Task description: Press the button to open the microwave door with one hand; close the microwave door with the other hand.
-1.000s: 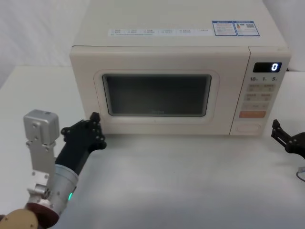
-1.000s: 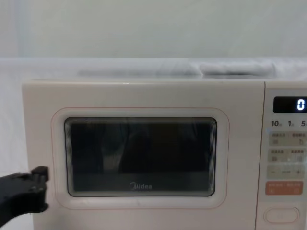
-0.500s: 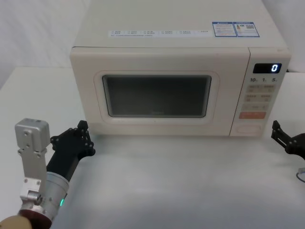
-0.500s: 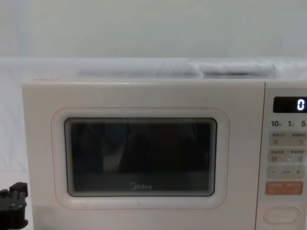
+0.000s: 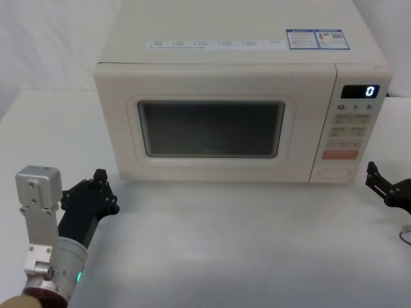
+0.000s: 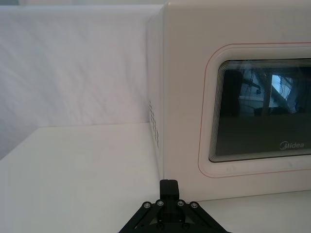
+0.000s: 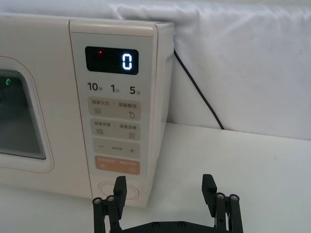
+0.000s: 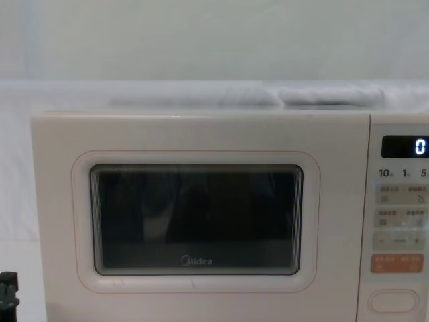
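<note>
Broadly, a cream microwave [image 5: 237,96] sits toward the back of a white table [image 5: 244,250], taking up most of the head view. Its door [image 5: 212,128] is closed flush with the body, the dark window and grey logo facing forward; in the chest view the door [image 8: 198,215] spans nearly the whole width. To the right of the door runs the control panel [image 5: 352,128], with a lit display reading 0 [image 5: 369,91] at the top, rows of small keys below it and an orange button [image 5: 340,154] under those. The wide cream button [image 5: 337,172] lies at the very bottom of the panel, just beneath the orange one; from the right wrist it appears as an outlined oval [image 7: 118,190] partly behind a finger.

The left gripper [image 5: 97,190] hovers over the table near the microwave's front left corner, apart from the door, its fingers pressed together and holding nothing. The right gripper [image 5: 380,185] waits at the right edge, near the microwave's front right corner, with its two fingers [image 7: 120,187] spread wide and empty.
</note>
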Robot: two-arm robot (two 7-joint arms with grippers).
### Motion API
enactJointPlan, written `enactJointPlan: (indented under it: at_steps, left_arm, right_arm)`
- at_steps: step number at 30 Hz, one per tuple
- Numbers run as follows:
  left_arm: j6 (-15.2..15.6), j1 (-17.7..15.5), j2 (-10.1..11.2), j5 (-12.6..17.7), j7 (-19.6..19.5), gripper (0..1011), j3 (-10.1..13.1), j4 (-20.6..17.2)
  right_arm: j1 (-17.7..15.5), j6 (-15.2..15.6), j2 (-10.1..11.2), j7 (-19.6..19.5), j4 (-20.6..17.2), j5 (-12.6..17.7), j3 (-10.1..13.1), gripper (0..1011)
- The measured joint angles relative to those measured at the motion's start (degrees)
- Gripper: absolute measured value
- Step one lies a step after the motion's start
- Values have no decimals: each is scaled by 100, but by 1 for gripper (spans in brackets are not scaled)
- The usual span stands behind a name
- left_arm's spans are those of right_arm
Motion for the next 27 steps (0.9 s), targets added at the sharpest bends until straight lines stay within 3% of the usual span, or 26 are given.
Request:
enactJointPlan:
  at_steps: [11,20,27]
  left_arm:
    - [0,-3,28,-6,-5,15,16,-8]
    - [-1,-7,37,-16,-8,240,22,-12]
    - [-4,-9,40,-20,-12,479,27,-16]
  right_arm:
    - [0,0,0,0,0,0,0,1002]
    - [0,0,0,0,0,0,0,1002]
    - [0,0,0,0,0,0,0,1002]
